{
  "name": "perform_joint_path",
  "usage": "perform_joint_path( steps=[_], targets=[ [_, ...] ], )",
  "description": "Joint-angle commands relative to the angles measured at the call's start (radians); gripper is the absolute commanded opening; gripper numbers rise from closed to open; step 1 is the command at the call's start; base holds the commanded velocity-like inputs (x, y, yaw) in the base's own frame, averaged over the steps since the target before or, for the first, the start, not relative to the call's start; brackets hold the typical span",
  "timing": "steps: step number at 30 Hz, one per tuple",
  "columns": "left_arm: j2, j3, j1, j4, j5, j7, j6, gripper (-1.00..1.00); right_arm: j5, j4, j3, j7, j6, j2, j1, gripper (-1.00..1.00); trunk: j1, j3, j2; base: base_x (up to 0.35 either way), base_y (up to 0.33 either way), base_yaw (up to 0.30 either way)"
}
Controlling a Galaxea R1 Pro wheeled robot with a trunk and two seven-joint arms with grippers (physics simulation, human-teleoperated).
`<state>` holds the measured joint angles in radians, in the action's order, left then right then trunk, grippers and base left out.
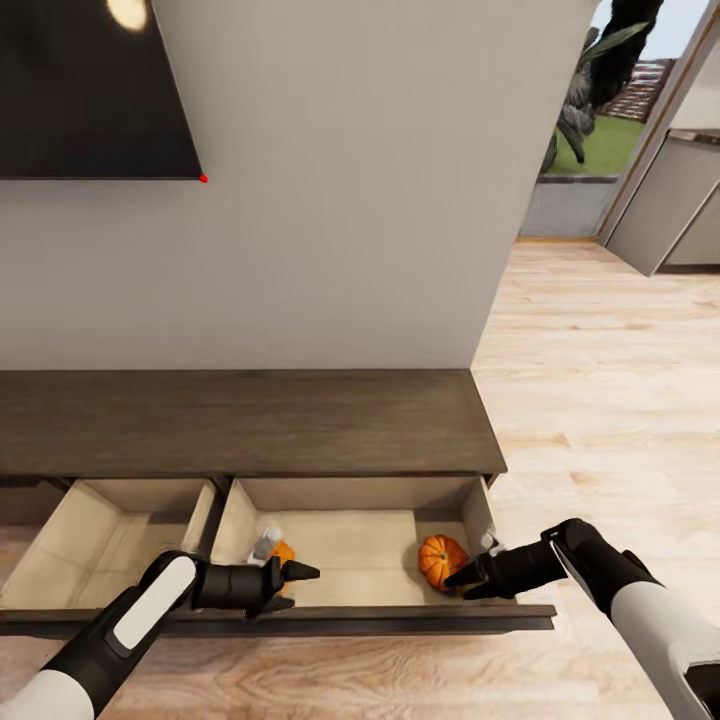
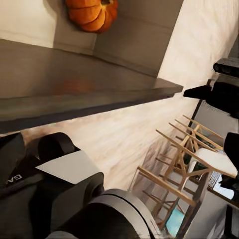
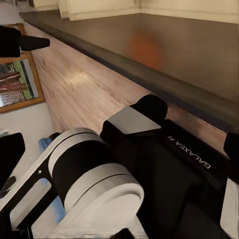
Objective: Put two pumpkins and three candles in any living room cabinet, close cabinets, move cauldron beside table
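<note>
In the head view the long dark-brown wood cabinet [image 1: 240,420] runs along the pale wall, its two flat-fronted drawers pulled out toward the robot. The right drawer [image 1: 350,545] has smooth cream walls; a ribbed orange pumpkin [image 1: 441,560] sits at its 3 o'clock corner, close to the side wall. At 9 o'clock in that drawer a second pumpkin [image 1: 283,551] lies partly hidden. The left drawer [image 1: 100,545] lies beside it, a thin divider between.

The left gripper [image 1: 297,586] hangs over the drawer's front edge with its black fingers parted and nothing between them. The right gripper [image 1: 462,582] points at the pumpkin from 4 o'clock, just beside it; I cannot tell how its jaws stand.

Light plank floor [image 1: 600,380] spreads wide at 2 o'clock toward a glass door.
</note>
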<state>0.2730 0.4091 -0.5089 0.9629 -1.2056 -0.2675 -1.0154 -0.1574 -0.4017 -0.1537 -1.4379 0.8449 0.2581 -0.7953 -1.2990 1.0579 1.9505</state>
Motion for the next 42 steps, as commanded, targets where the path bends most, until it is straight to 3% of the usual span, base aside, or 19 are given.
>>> perform_joint_path(
  steps=[1,7,9,12,16,18,21,23,27,32,36,42],
  targets=[
    [0.000,0.024,0.007,-0.001,0.000,0.000,0.001,1.00,0.000,0.002,-0.029,0.000,-0.003,0.000,0.000,1.00,0.004,-0.003,-0.007,0.000,0.000,0.000],
    [-0.001,0.088,0.019,0.005,0.000,-0.001,0.001,1.00,0.001,0.000,-0.063,-0.004,-0.021,0.001,0.005,1.00,0.027,-0.022,-0.049,0.000,0.000,0.000],
    [-0.001,0.091,0.019,0.010,-0.001,-0.001,0.000,1.00,0.001,-0.002,-0.066,-0.014,-0.029,0.001,0.005,1.00,0.035,-0.028,-0.063,0.000,0.000,0.000],
    [0.000,0.091,0.020,0.012,-0.002,-0.001,0.000,1.00,0.000,-0.003,-0.068,-0.085,-0.047,0.001,0.005,1.00,0.046,-0.038,-0.084,0.000,0.000,0.000],
    [-0.002,0.093,0.020,0.002,0.000,0.000,0.001,1.00,-0.003,0.001,-0.068,-0.102,-0.070,-0.001,0.005,1.00,0.061,-0.050,-0.112,0.000,0.000,0.000],
    [-0.007,0.122,0.020,-0.044,0.006,0.003,0.003,1.00,-0.007,0.010,-0.067,-0.098,-0.073,-0.002,0.008,1.00,0.069,-0.057,-0.126,0.000,0.000,0.000],
    [-0.013,0.188,0.021,-0.106,0.009,0.005,0.012,1.00,-0.048,0.012,-0.072,-0.087,-0.080,-0.004,0.011,1.00,0.077,-0.063,-0.140,0.000,0.000,0.000],
    [-0.016,0.224,0.021,-0.147,0.011,0.006,0.017,1.00,-0.095,0.017,-0.074,-0.073,-0.098,-0.006,0.013,1.00,0.077,-0.063,-0.140,0.000,0.000,0.000],
    [-0.019,0.241,0.021,-0.227,0.013,0.007,0.056,1.00,-0.127,0.041,-0.075,-0.008,-0.118,-0.011,0.025,1.00,0.077,-0.063,-0.140,0.000,0.000,0.000],
    [-0.021,0.249,0.021,-0.260,0.013,0.007,0.081,1.00,-0.131,0.061,-0.075,0.048,-0.151,-0.013,0.034,1.00,0.077,-0.063,-0.140,0.000,0.000,0.000],
    [-0.030,0.276,0.021,-0.262,0.015,0.007,0.108,1.00,-0.129,0.064,-0.075,0.082,-0.161,-0.013,0.035,1.00,0.077,-0.063,-0.140,0.000,0.000,0.000],
    [-0.050,0.329,0.021,-0.263,0.017,0.008,0.225,1.00,-0.124,0.064,-0.074,0.162,-0.189,-0.018,0.056,1.00,0.077,-0.063,-0.140,0.000,0.000,0.000]
  ],
)
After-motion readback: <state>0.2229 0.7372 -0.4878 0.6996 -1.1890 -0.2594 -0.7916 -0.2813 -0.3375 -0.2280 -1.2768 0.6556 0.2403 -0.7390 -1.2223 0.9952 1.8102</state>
